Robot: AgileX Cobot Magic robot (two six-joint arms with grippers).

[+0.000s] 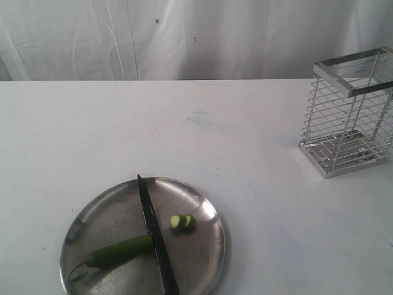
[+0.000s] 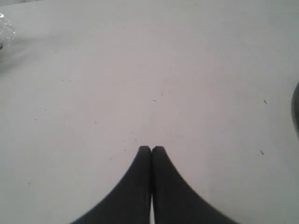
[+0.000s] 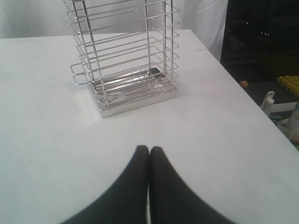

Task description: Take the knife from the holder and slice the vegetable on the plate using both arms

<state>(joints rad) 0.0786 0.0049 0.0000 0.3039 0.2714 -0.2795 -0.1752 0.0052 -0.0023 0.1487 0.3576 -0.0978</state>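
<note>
The steel plate [image 1: 116,209] sits at the front left of the white table. On it lies the dark green cucumber [image 1: 120,251], stem toward the left, with a few cut slices [image 1: 183,222] beside it. The knife [image 1: 153,236] lies across the plate, its dark blade over the cucumber's cut end and its tip toward the back. The wire holder [image 1: 353,120] stands at the right, also seen as the holder [image 3: 126,56] in the right wrist view, with nothing in it. My left gripper [image 2: 151,148] is shut over bare table. My right gripper [image 3: 149,149] is shut, short of the holder. Neither arm shows in the exterior view.
A white curtain hangs behind the table. The table's right edge [image 3: 243,93] runs close past the holder, with dark clutter beyond it. A crinkled shiny thing [image 2: 4,28] sits at the edge of the left wrist view.
</note>
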